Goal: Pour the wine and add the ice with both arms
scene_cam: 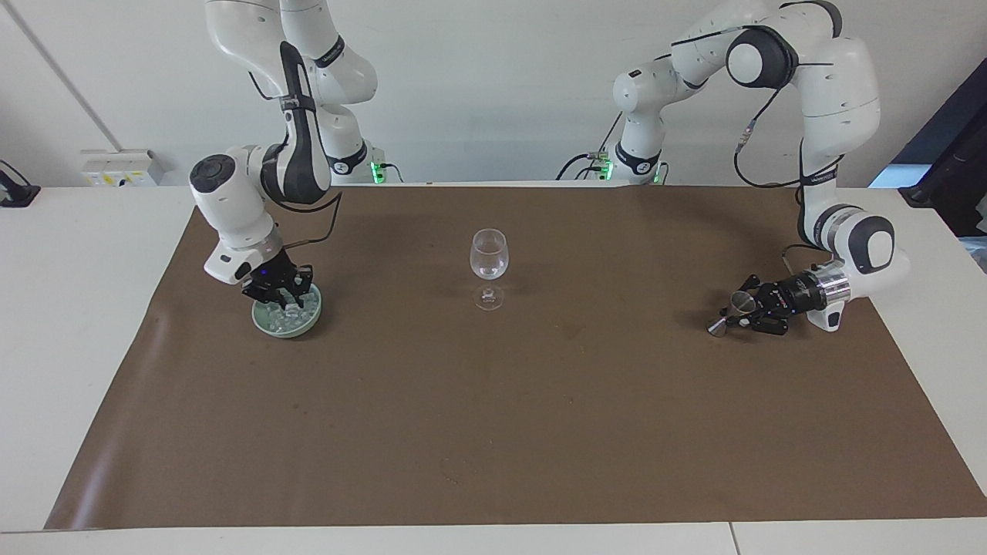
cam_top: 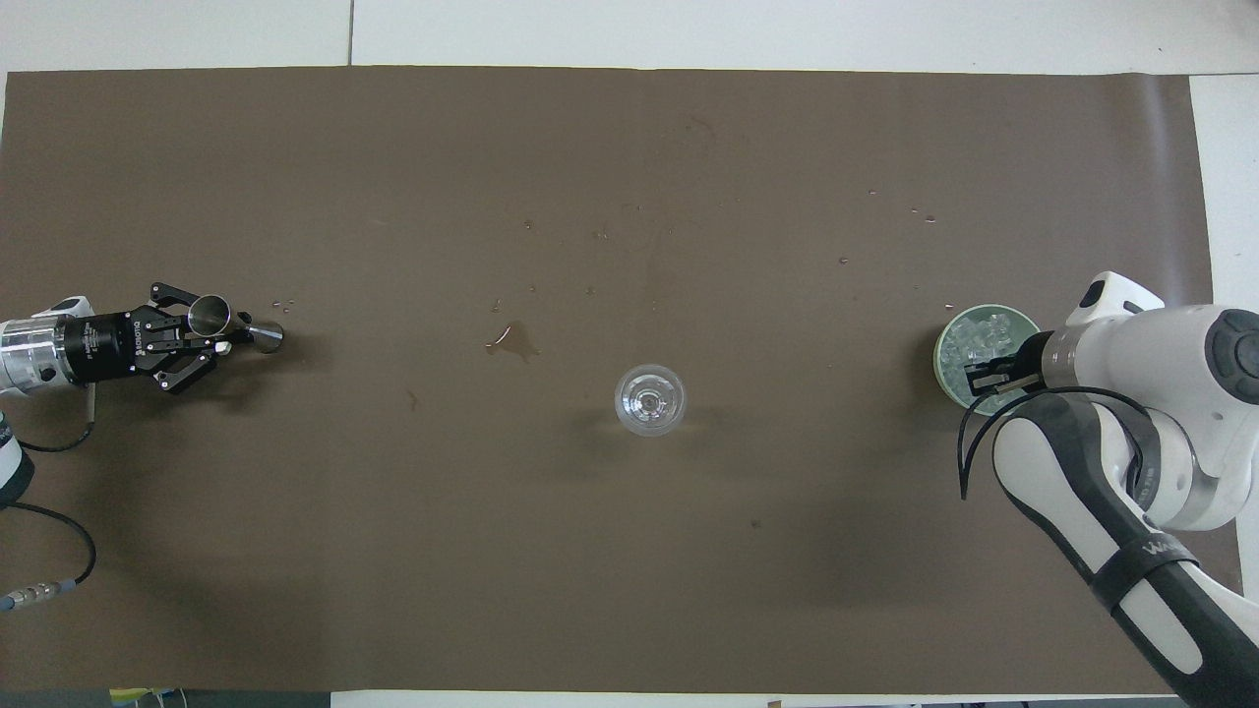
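Though barely legible, "ROBOTIQ" on left jaws (cam_top: 221,332).

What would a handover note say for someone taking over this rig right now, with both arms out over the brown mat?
Left gripper: low at its own end of the mat, shut on the metal jigger, tilted.
Right gripper: down in the green dish among the ice; grip on a cube not readable.
Wine glass: upright mid-mat, apart from both arms, holds a little clear liquid.
Done: jigger picked up, ice reached.
Left: ice into the glass, and the pour if still due.
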### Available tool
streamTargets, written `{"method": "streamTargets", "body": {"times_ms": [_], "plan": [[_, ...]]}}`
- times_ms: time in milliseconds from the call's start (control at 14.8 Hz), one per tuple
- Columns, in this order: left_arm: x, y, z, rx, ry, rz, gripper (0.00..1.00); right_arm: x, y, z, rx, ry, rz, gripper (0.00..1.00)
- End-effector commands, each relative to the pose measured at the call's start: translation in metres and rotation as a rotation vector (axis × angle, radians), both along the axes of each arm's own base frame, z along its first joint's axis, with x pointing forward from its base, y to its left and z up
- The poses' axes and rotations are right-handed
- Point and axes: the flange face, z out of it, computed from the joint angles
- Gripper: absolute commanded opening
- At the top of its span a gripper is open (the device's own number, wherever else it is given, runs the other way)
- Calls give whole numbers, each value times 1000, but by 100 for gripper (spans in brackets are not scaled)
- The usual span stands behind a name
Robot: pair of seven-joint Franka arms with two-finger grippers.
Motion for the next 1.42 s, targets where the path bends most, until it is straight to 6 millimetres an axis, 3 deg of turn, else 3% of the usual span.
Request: {"method": "streamTargets", "body": {"times_ms": [0, 271, 474, 609, 745, 880, 1083, 1218, 1354], "plan": [[-3, 1, 12, -17, -24, 18, 100, 2, -1, 16, 14, 19, 14, 10], [8, 19, 35, 119, -59, 17, 100, 7, 0, 39, 21, 28, 11, 10], [28, 47, 77, 327, -138, -98, 100, 19, 7, 89, 33, 57, -11, 10], [43, 59, 113, 494, -208, -239, 100, 29, 44, 134, 39, 82, -31, 10], [51, 60, 159, 604, -420, -426, 100, 37, 91, 175, 43, 82, -87, 10], [53, 31, 198, 698, -646, -674, 100, 38, 153, 207, 53, 67, -139, 10], [48, -2, 247, 755, -737, -814, 100, 35, 239, 237, 78, 26, -171, 11], [48, -51, 282, 843, -783, -981, 100, 26, 285, 250, 97, 7, -165, 11], [42, -107, 307, 948, -787, -1198, 100, 13, 329, 251, 112, -2, -168, 11]]}}
